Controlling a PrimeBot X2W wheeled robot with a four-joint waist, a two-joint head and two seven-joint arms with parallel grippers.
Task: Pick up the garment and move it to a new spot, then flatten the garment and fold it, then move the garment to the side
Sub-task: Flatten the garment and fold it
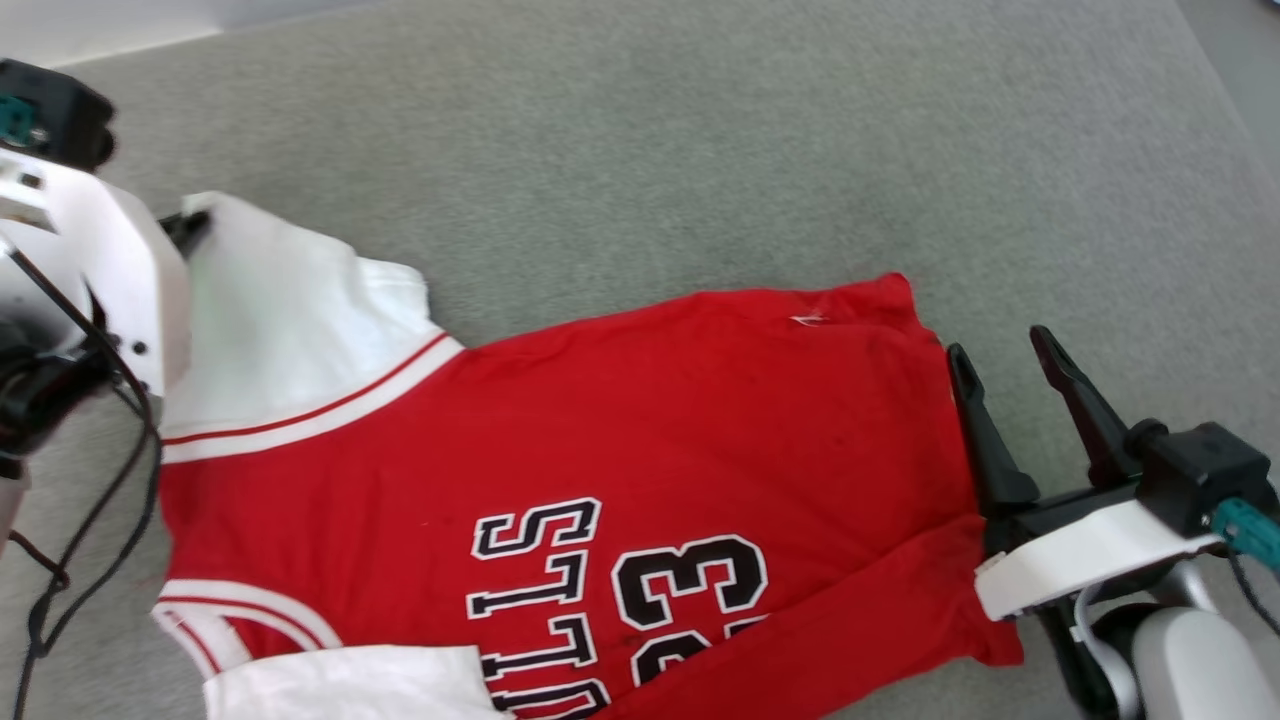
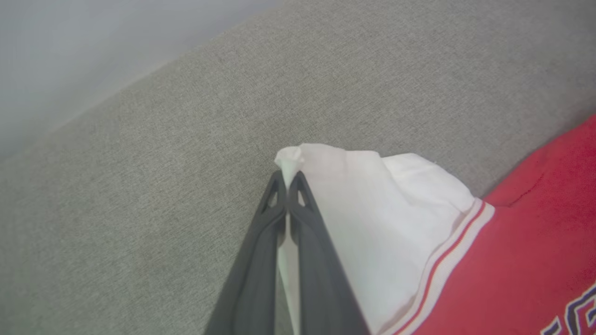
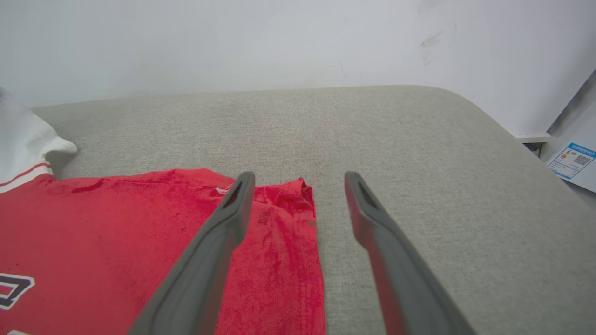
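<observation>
A wide grey cushion point(image 1: 700, 150) takes up most of the scene, with a pale wall point(image 3: 233, 42) behind its far edge. The garment point(image 1: 620, 420) lies spread across the cushion's near half, mostly flat. Its red body runs sideways in the head view, collar end toward the robot's left and hem point(image 1: 935, 400) toward its right. The black, white-outlined lettering point(image 1: 620, 590) faces up near the bottom edge of that view, where it is cut off. Along the lower right a band of red cloth is folded over the body.

The far white sleeve point(image 2: 363, 209), joined to the red by striped trim point(image 2: 447, 260), is drawn out to a point away from the body. The left gripper point(image 2: 287, 179) is pinched tight on that tip, and a small tuft of white cloth stands out past the fingertips.

The right gripper point(image 3: 299, 179) is spread wide and holds nothing. In the right wrist view one finger point(image 3: 223, 232) lies over the red corner by the hem and the other is over bare cushion; neither touches.

A dark cable point(image 1: 90, 540) loops beside the left arm. A small printed label point(image 3: 572, 160) lies past the cushion's right end.
</observation>
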